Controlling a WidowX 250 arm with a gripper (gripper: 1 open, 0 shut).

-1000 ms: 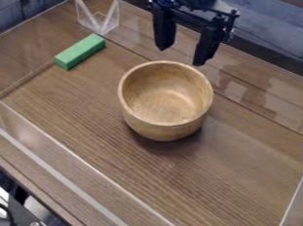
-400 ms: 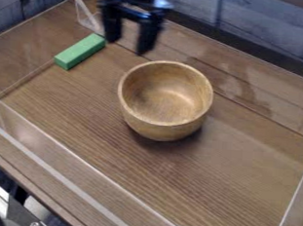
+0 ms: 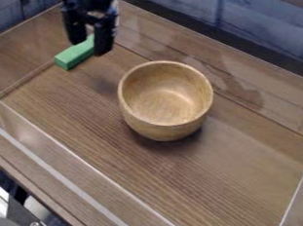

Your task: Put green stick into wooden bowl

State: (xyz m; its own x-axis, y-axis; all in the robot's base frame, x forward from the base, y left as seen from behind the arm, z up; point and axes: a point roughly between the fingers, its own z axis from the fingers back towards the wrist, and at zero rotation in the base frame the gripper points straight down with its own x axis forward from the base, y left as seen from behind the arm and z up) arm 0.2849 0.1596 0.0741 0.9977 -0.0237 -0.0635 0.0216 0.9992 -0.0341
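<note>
The green stick (image 3: 76,55) lies flat on the wooden table at the upper left, partly covered by my gripper. My gripper (image 3: 87,36) hangs pointing down right over the stick's far end, its two black fingers (image 3: 71,28) apart and open with nothing held. The wooden bowl (image 3: 166,98) stands upright and empty in the middle of the table, to the right of the gripper and well apart from it.
Clear plastic walls (image 3: 35,146) ring the table surface on the left, front and right. A dark tiled wall (image 3: 251,24) runs behind. The wood surface (image 3: 228,179) stretches in front of and right of the bowl.
The gripper has travelled left from above the bowl's far rim to over the green stick, and has come lower. It stayed open. Bowl and stick have not moved.
</note>
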